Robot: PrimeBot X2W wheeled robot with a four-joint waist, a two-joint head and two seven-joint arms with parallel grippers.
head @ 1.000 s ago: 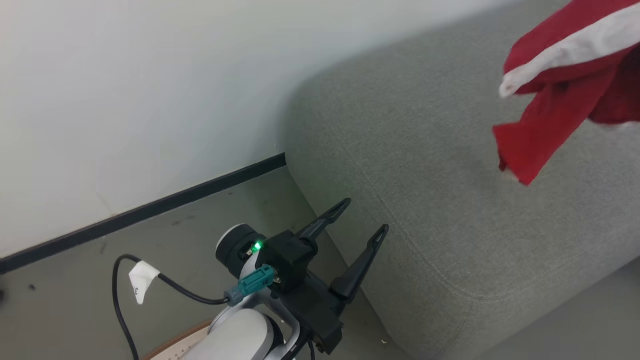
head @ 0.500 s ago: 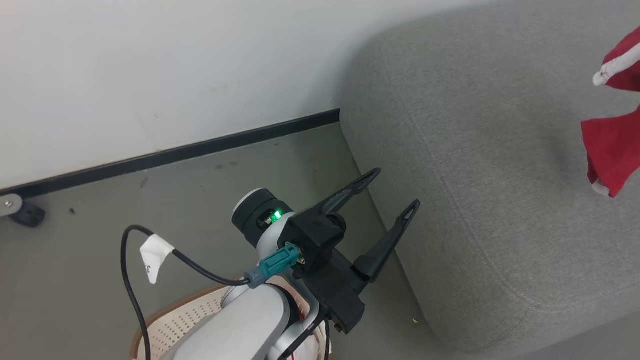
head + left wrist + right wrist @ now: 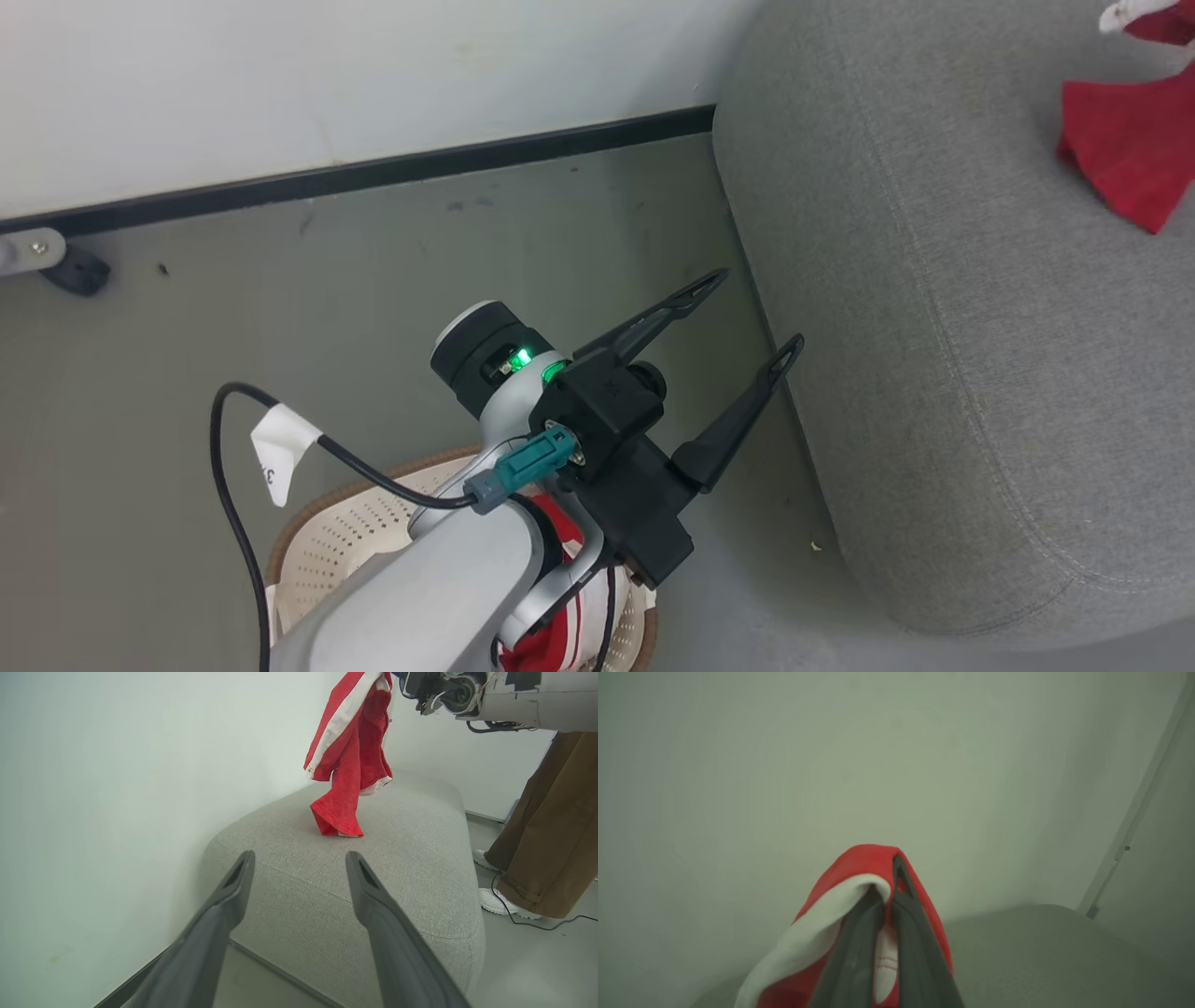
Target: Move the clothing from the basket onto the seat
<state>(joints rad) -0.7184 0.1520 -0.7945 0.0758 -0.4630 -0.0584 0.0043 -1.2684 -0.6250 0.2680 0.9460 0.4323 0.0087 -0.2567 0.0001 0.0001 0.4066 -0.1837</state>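
Observation:
A red garment with a white stripe [image 3: 348,765] hangs over the grey seat [image 3: 373,886], its lower hem resting on the cushion. My right gripper [image 3: 889,891] is shut on its top fold; in the left wrist view that arm [image 3: 472,695] reaches in from the upper right. The head view catches the garment's edge [image 3: 1120,159] at the top right above the seat [image 3: 934,327]. My left gripper [image 3: 758,310] stands open with nothing in it beside the seat's corner, above the floor. Below its forearm sits the cream basket [image 3: 322,532], with more red and white clothing [image 3: 560,644] inside.
A person in brown trousers [image 3: 546,835] and white shoes [image 3: 495,900] stands at the seat's far side, with a black cable on the floor there. A white wall with a black baseboard [image 3: 420,168] runs behind the seat. A caster [image 3: 75,271] stands at the left.
The head camera has swung down and left, bringing the basket and the clothing in it into the picture and pushing the seat and hanging garment toward the upper right. Both grippers hold their states.

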